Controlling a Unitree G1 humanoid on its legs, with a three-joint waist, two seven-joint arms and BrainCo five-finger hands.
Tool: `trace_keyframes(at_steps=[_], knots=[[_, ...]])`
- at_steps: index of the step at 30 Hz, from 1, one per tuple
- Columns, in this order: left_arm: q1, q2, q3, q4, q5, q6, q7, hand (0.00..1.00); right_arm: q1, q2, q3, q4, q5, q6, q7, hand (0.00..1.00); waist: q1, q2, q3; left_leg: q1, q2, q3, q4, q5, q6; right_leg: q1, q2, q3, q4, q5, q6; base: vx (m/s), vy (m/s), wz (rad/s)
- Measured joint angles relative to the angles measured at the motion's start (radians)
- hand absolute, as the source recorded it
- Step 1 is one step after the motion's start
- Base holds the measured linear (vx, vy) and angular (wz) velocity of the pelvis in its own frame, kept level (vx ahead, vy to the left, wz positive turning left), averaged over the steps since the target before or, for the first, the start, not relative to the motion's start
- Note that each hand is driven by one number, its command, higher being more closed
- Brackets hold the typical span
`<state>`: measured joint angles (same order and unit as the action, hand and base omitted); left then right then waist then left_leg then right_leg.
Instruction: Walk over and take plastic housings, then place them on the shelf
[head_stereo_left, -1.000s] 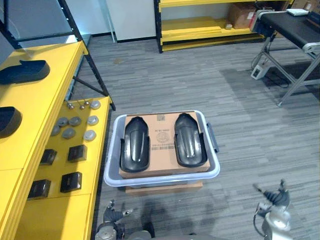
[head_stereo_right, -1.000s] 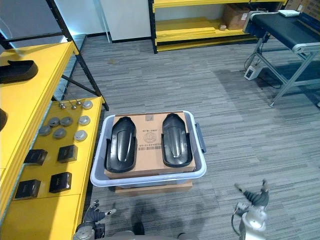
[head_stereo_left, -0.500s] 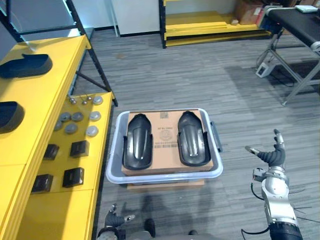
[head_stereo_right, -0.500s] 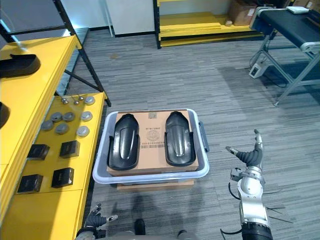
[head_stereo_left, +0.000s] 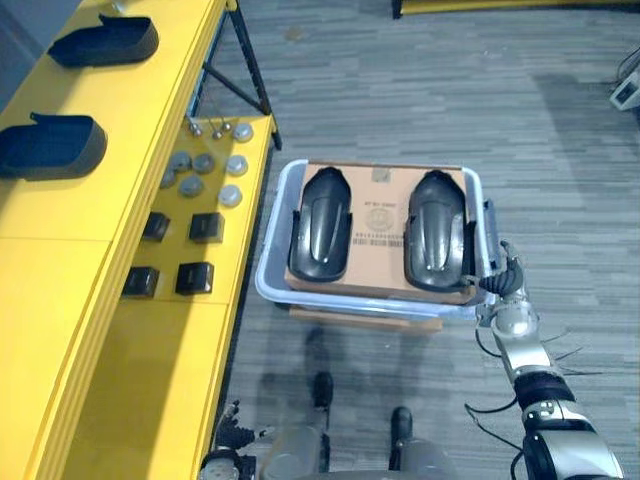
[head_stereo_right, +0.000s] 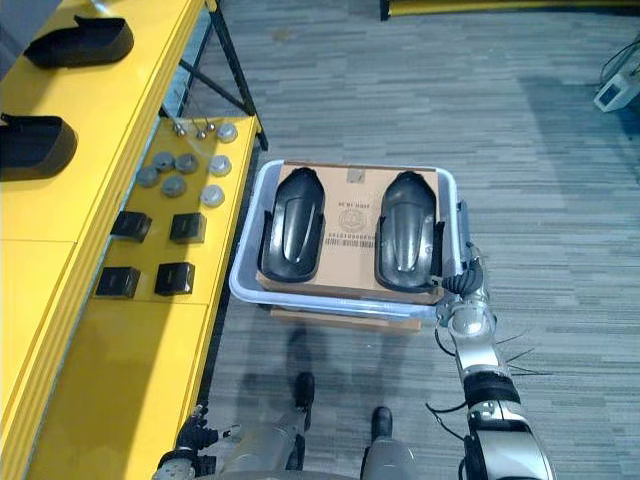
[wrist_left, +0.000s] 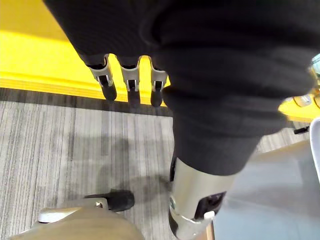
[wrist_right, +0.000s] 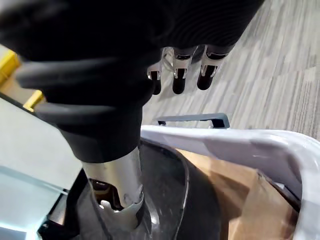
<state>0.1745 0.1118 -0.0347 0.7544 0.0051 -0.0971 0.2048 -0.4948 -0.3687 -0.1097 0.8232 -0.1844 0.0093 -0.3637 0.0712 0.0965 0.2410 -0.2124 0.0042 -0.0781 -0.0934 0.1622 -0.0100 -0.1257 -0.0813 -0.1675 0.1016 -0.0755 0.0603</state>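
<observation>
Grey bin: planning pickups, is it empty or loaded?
Loaded: two black housings lie on cardboard inside the grey bin; right hand open at its rim.

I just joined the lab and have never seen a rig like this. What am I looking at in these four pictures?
It is a walking humanoid robot. The two wide pictures come from cameras in its head, looking down; the two close ones from cameras on its wrists. Before it stands a pale grey plastic crate holding a brown cardboard box with two black plastic housings. Beside it, a yellow shelf carries two more dark housings, grey round discs and small black boxes. The right hand hovers open by the crate's right rim; the left hand hangs open near the shelf. Neither holds anything.
</observation>
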Motion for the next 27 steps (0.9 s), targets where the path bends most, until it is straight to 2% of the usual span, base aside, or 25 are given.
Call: trace_keyframes(at_steps=[1, 4, 7, 13, 22, 27], knots=[[0.000, -0.003, -0.003, -0.010, -0.004, -0.002, 0.005, 0.00, -0.023, 0.000, -0.003, 0.030, 0.013, 0.001, -0.010, 1.00, 0.002, 0.004, 0.004, -0.002, -0.001, -0.005, 0.000, 0.001, -0.001, 0.001, 0.000, -0.005, -0.001, -0.001, -0.001, 0.05, -0.015, 0.07], [-0.001, -0.017, -0.003, -0.019, -0.013, -0.009, 0.018, 0.00, -0.074, 0.002, -0.032, 0.064, 0.027, 0.007, -0.048, 1.00, 0.001, 0.016, 0.015, -0.009, -0.005, -0.018, 0.000, 0.002, -0.003, 0.000, -0.002, -0.016, -0.001, -0.002, -0.003, 0.04, -0.020, 0.11], [-0.001, -0.020, -0.004, -0.023, -0.014, -0.011, 0.021, 0.00, -0.110, 0.006, -0.082, 0.102, 0.047, 0.019, -0.074, 1.00, 0.002, 0.017, 0.035, -0.014, -0.006, -0.035, 0.000, 0.013, -0.018, 0.000, -0.003, -0.024, -0.001, -0.003, -0.004, 0.00, -0.022, 0.10], [-0.001, -0.023, -0.005, -0.020, -0.016, -0.010, 0.036, 0.00, -0.106, 0.010, -0.111, 0.097, 0.069, 0.019, -0.096, 1.00, -0.001, 0.019, 0.046, -0.016, -0.002, -0.045, -0.001, 0.013, -0.019, -0.003, 0.000, -0.027, 0.003, -0.005, -0.005, -0.04, -0.006, 0.02], [-0.002, -0.023, -0.006, -0.022, -0.014, 0.003, 0.035, 0.00, 0.104, 0.055, -0.112, -0.158, 0.072, 0.017, -0.103, 1.00, -0.006, 0.015, 0.045, 0.021, -0.001, -0.036, -0.002, 0.012, -0.019, 0.027, -0.003, -0.016, 0.007, -0.007, -0.001, -0.01, -0.001, -0.02], [0.002, -0.023, -0.002, -0.060, -0.014, 0.007, 0.026, 0.00, 0.204, 0.077, -0.174, -0.286, 0.077, 0.017, -0.104, 1.00, -0.014, 0.006, 0.038, 0.043, -0.001, -0.038, -0.002, 0.012, -0.019, 0.050, -0.005, -0.017, 0.007, -0.011, 0.005, -0.01, -0.002, 0.01]])
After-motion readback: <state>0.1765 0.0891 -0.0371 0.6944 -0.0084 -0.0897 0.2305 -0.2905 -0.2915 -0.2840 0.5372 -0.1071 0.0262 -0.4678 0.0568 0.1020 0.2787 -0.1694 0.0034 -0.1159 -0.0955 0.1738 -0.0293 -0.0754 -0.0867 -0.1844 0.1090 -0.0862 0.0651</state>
